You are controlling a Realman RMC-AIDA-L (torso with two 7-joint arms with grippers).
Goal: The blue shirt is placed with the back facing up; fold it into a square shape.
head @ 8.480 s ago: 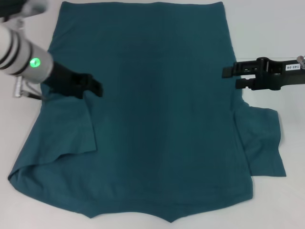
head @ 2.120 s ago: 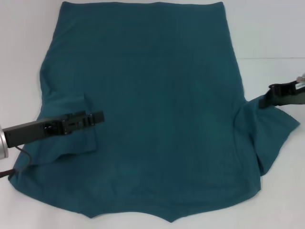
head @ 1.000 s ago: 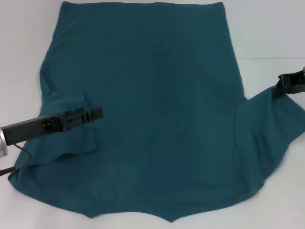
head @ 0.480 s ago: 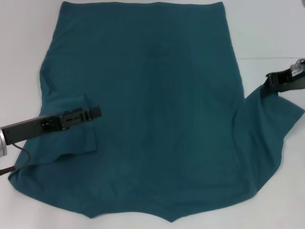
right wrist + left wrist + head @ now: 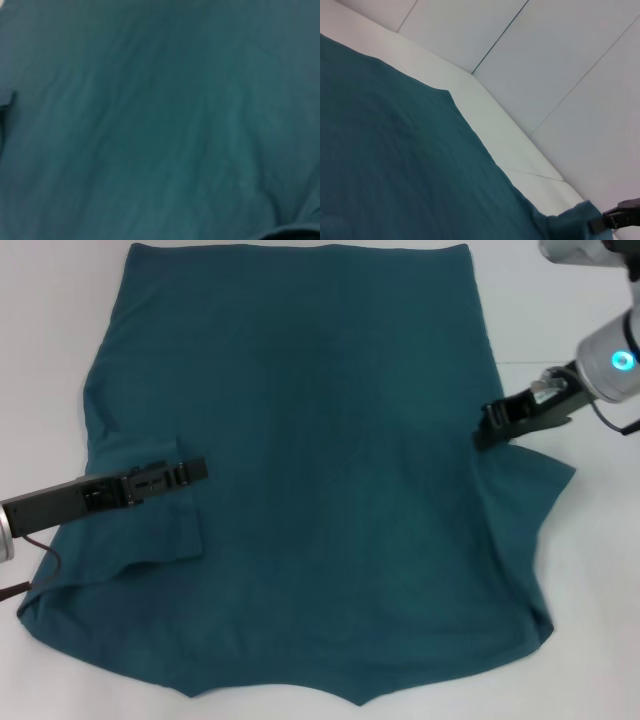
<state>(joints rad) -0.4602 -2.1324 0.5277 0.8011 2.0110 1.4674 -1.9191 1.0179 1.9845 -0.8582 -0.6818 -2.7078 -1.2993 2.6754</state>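
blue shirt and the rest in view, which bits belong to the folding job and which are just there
Job:
blue shirt
left tool, over the folded-in sleeve
right tool, at the shirt's right edge

Just there:
white table

From my station the blue shirt (image 5: 320,460) reads as soft, matt woven or knit cloth, dull teal with no sheen, creased in shallow wrinkles and folded edges; the right wrist view shows only that same flat, slightly rumpled fabric. The bench (image 5: 560,300) under it looks like a smooth, matt white surface, with thin seam lines between panels visible in the left wrist view. The left pincer (image 5: 190,470) looks like matt black hard plastic or painted metal, ridged along its length. The right pincer (image 5: 487,430) has the same dull black finish, and the arm behind it is smooth, light grey with a faint gloss.
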